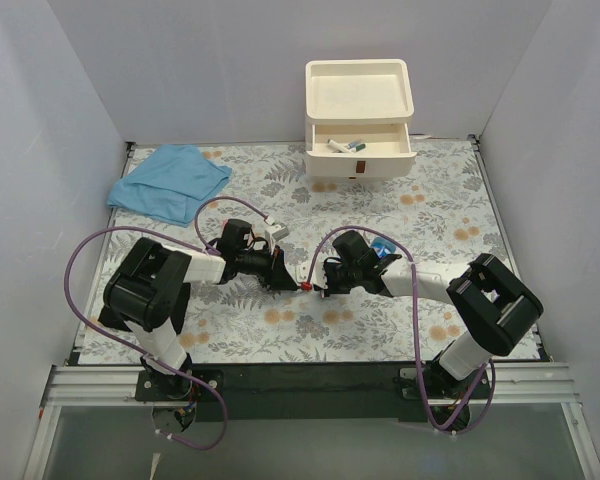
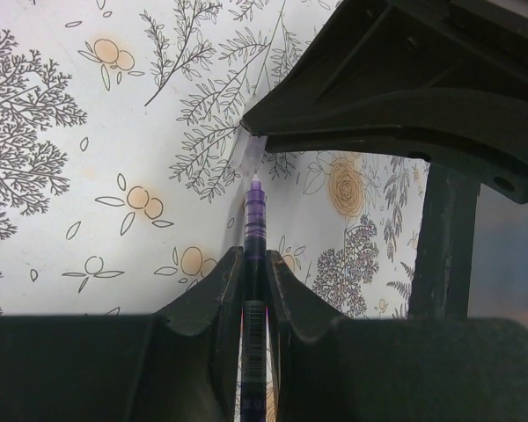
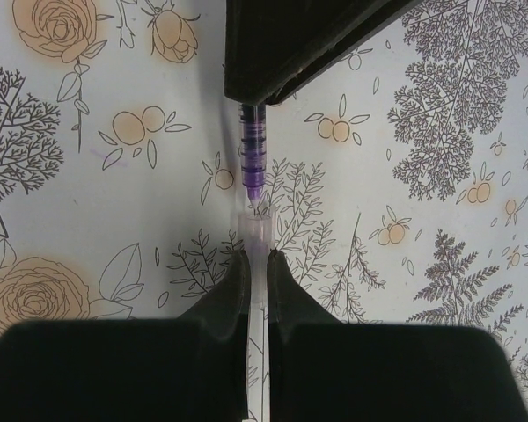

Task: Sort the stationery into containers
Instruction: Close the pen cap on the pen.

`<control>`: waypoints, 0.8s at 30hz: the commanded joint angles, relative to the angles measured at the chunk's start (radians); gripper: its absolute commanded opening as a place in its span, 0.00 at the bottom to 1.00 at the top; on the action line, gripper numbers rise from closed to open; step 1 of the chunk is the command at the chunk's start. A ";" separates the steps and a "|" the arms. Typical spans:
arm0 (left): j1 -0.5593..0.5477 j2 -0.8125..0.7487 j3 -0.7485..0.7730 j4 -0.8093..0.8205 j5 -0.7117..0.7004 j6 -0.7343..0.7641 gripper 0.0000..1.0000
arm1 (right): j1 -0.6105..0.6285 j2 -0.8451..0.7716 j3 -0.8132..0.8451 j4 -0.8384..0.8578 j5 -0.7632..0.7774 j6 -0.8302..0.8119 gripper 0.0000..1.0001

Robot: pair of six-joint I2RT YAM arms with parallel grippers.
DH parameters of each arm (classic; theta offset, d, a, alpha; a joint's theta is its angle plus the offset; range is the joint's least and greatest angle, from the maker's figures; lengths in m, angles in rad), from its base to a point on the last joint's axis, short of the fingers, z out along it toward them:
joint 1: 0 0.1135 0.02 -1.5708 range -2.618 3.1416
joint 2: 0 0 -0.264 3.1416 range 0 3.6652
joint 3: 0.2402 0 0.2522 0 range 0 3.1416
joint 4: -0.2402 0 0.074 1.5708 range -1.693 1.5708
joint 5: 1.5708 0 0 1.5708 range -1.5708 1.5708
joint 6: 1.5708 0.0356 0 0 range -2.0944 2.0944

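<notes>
My left gripper (image 1: 280,274) is shut on a dark purple pen (image 2: 254,237), tip pointing forward. My right gripper (image 1: 321,283) faces it at the table's middle and is shut on a clear cap (image 3: 258,230). The pen's tip (image 3: 252,154) sits just at the cap's mouth; in the left wrist view the cap (image 2: 249,151) is a short gap ahead of the tip. The cream drawer unit (image 1: 360,160) stands at the far edge, its top drawer pulled open with a few pens (image 1: 345,145) inside. A small clear-blue box (image 1: 383,247) lies beside the right arm.
A light-blue cloth (image 1: 170,180) lies at the far left. The unit's square tray top (image 1: 310,88) holds nothing visible. A small white part of the robot sits just behind the left gripper. White walls close in the table on three sides.
</notes>
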 commanded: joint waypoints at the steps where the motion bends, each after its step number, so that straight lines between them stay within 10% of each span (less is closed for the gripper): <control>1: -0.003 -0.005 0.002 -0.003 0.021 0.015 0.00 | -0.011 0.015 0.032 -0.027 -0.026 0.023 0.01; 24: -0.007 0.058 0.045 0.034 0.019 -0.013 0.00 | -0.010 0.055 0.078 -0.094 -0.055 -0.006 0.01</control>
